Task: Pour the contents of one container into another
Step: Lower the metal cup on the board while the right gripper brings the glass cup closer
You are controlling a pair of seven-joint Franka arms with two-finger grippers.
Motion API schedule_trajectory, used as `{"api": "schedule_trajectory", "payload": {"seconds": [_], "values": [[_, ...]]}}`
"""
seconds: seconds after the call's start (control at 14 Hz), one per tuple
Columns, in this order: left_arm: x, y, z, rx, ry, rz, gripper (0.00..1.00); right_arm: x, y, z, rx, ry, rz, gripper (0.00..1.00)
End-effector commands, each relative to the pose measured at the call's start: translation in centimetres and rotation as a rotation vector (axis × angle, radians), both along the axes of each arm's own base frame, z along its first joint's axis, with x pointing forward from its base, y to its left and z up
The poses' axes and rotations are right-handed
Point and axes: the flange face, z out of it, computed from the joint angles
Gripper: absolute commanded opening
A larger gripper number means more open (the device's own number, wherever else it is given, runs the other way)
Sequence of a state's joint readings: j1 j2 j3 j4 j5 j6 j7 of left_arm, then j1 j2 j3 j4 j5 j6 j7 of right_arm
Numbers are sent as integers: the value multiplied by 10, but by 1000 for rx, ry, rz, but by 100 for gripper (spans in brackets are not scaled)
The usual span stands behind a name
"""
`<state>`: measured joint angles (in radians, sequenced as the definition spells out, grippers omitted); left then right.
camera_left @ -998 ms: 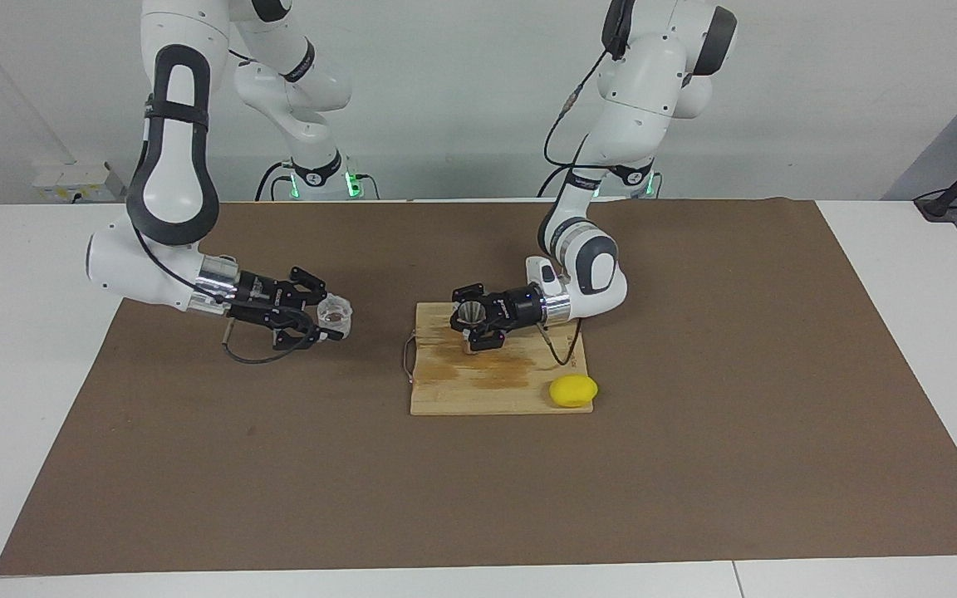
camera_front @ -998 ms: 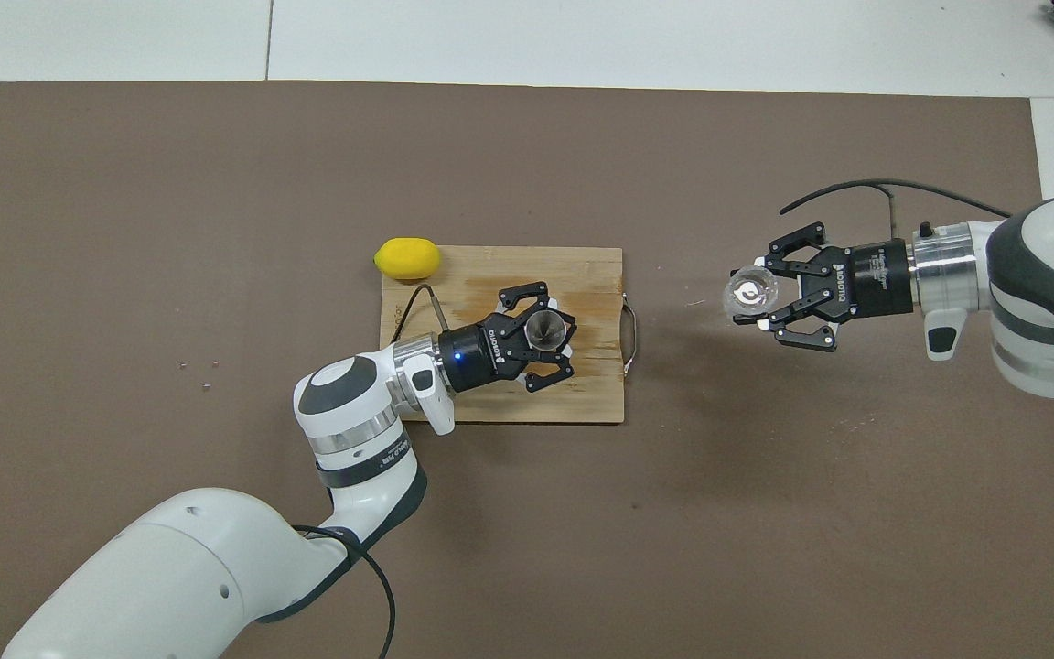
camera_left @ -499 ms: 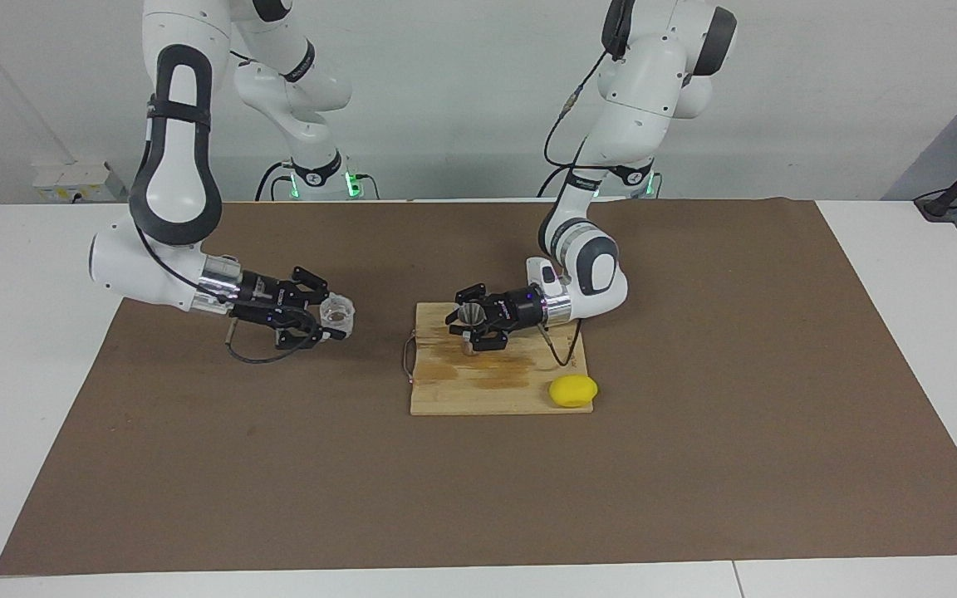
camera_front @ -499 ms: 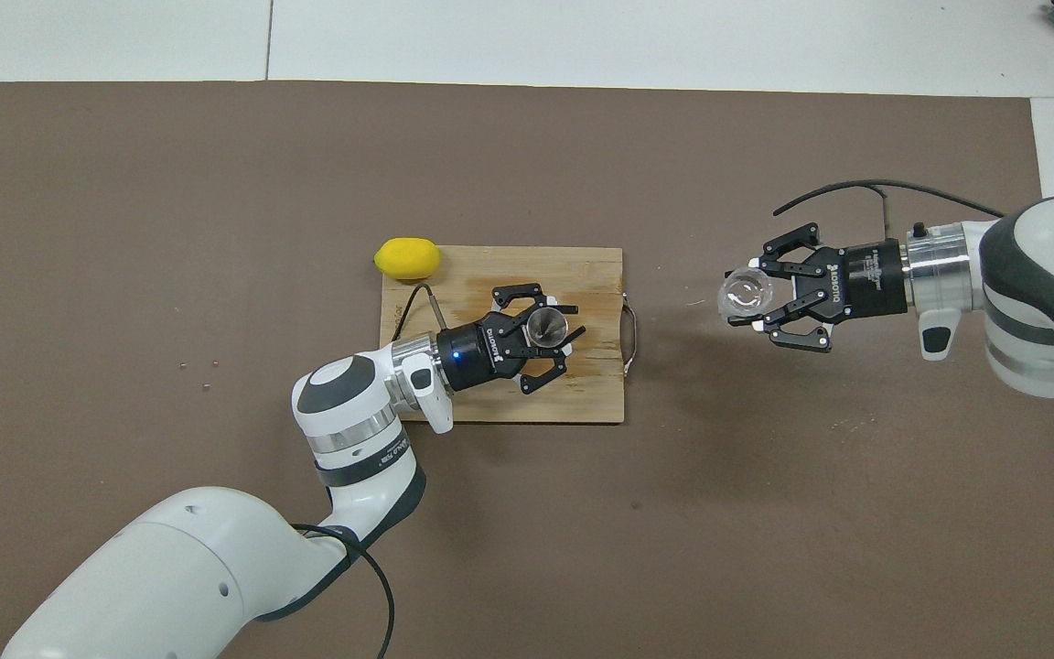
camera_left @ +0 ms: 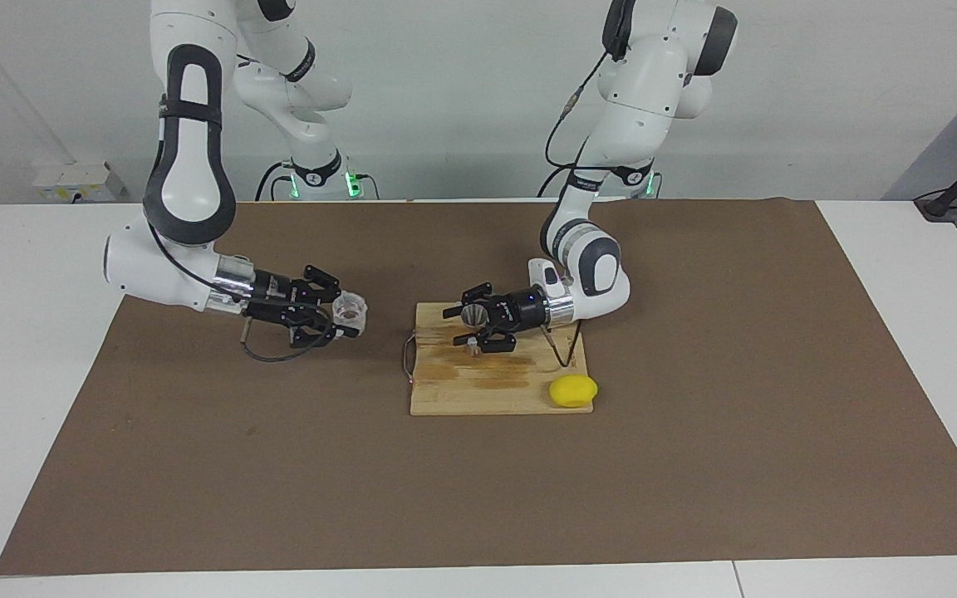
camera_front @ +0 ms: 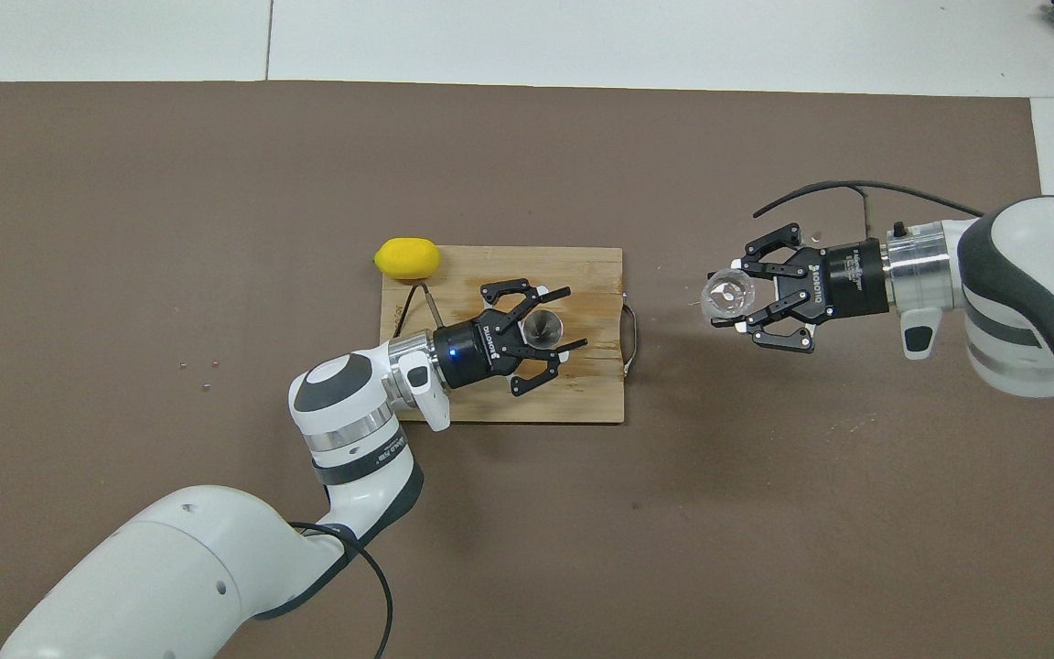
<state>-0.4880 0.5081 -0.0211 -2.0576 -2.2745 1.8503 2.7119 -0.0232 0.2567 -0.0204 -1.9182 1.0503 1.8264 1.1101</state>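
Bright, even light from above in both views. Shadows are soft and short: faint ones under the arms on the brown mat [camera_front: 124, 183], a small one beside the lemon [camera_front: 408, 258]. Mild sheen on the white arm shells, no harsh glare. The white table [camera_left: 902, 241] is near overexposed. Both views are sharp, without motion blur. Edges look straight.
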Motion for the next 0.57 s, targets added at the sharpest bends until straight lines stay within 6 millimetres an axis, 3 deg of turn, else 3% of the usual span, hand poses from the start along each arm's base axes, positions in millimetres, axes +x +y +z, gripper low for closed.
{"api": "schedule_trajectory", "payload": {"seconds": [0.0,0.07,0.5], "values": [[4,0,-2,7,-28,12,93,-2,2,8,2,2,-29,0],[5,1,-1,3,-28,11,99,-2,3,7,3,2,-30,0],[12,21,-2,0,-37,15,100,0,35,15,-7,-17,-26,0]]}}
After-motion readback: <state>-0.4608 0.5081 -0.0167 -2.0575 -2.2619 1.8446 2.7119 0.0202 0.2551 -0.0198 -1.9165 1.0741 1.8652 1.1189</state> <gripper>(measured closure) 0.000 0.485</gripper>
